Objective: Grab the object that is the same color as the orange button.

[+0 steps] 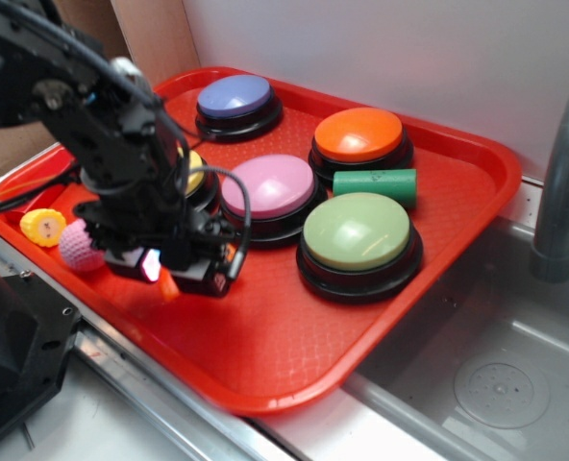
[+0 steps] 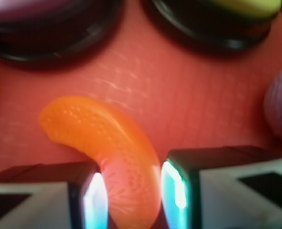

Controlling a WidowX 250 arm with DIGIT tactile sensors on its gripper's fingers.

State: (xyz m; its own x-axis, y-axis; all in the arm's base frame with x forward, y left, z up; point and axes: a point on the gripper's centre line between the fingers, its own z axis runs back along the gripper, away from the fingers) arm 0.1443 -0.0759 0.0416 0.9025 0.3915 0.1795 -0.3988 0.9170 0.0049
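As my gripper (image 2: 131, 195) sits low over the red tray (image 1: 294, 336), its two fingers (image 2: 91, 198) stand narrowly apart with the orange citrus slice (image 2: 107, 143) between them, one end of the crescent in the gap and the other curving out to the left on the tray floor. I cannot tell from the wrist view whether the pads are pressing the slice or only flank it. From the exterior view, only a sliver of the slice shows beneath the gripper (image 1: 169, 274), at the tray's near left. Just beside it lies a pink knitted ball (image 1: 80, 247), then a yellow toy (image 1: 42, 227). Farther off stand the pink button (image 1: 268, 187), green button (image 1: 357, 232), green cylinder (image 1: 375, 181), orange button (image 1: 358, 134) and blue button (image 1: 235, 97).
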